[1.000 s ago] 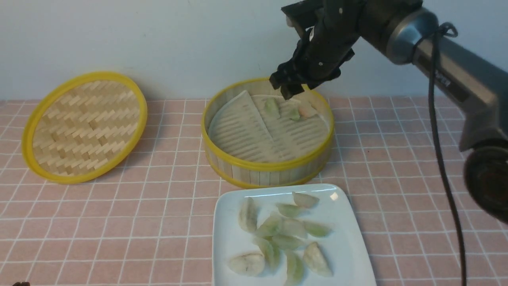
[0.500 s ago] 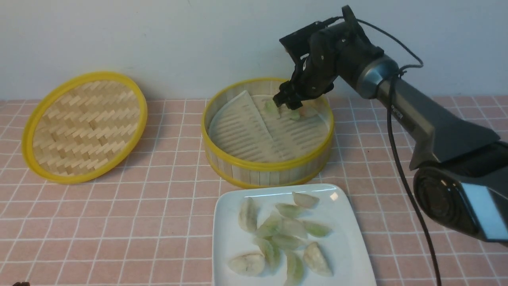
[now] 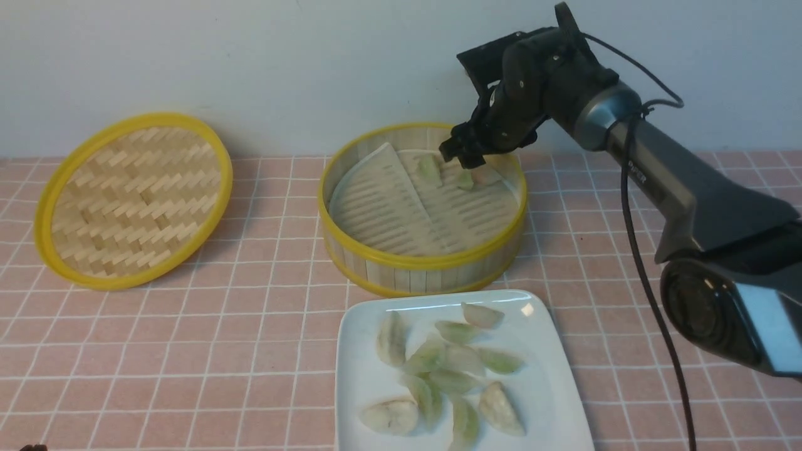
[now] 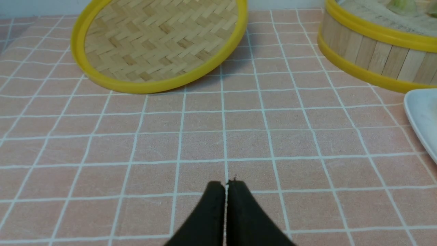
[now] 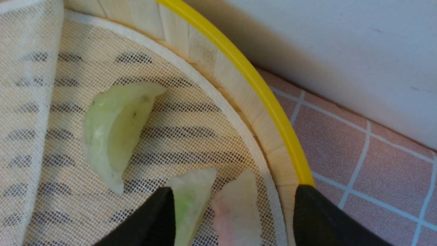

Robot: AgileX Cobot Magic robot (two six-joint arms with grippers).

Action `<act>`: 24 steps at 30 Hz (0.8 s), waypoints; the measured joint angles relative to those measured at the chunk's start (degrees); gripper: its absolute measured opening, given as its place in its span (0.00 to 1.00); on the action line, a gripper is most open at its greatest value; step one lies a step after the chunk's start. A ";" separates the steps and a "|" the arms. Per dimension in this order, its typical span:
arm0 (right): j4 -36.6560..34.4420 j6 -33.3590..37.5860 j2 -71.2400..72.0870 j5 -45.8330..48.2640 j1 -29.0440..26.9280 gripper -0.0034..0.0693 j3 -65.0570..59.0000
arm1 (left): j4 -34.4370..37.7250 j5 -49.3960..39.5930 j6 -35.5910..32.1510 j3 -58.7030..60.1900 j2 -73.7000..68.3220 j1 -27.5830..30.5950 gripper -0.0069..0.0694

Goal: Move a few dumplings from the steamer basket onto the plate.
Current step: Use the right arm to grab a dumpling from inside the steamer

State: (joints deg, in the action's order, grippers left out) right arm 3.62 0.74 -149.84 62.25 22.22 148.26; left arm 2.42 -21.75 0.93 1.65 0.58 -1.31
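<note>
Spread wide, the black right gripper [image 3: 462, 156] [image 5: 235, 189] is hanging over the far side of the round bamboo-slat steamer basket [image 3: 420, 260] with yellow rims, its jaws holding nothing. Seen from the wrist camera, one fingertip [image 5: 160, 205] is sitting just beside a small whitish-green crescent dumpling [image 5: 189, 198], while the other is hovering out over the yellow rim. A pinkish-beige dumpling [image 5: 237, 208] is lying between them, and I cannot tell whether either finger is touching anything. A larger translucent pale green dumpling [image 5: 112, 130] is resting apart from those two on the pale ribbed mesh liner [image 5: 41, 102], which is folding up on one side. On the robot's side of the basket, the glossy white squarish plate [image 3: 360, 382] is sitting just beside it, carrying a loose cluster of pale green and whitish dumplings [image 3: 448, 366], several overlapping. Off to the robot's left, the flat woven yellow-rimmed lid [image 3: 131, 200] is leaning against the wall on the pink tiled tabletop [image 3: 269, 351]. The left gripper [image 4: 226, 186] is pointing across the tiles, its fingers pressed together with nothing between them.
</note>
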 joint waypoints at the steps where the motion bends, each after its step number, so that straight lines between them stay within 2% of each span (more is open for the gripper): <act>1: -0.30 0.17 0.00 0.06 0.00 0.64 0.00 | 0.00 0.00 0.00 0.00 0.00 0.00 0.08; 7: -2.72 1.73 0.00 0.39 0.00 0.64 0.00 | 0.00 0.00 0.00 0.00 0.00 0.00 0.08; 24: -2.22 2.09 -2.35 -0.40 0.00 0.64 0.00 | 0.00 0.00 0.00 0.00 0.00 0.00 0.08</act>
State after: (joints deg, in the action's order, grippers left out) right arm 1.40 2.83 -152.20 61.85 22.22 148.26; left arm 2.42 -21.75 0.93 1.65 0.58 -1.31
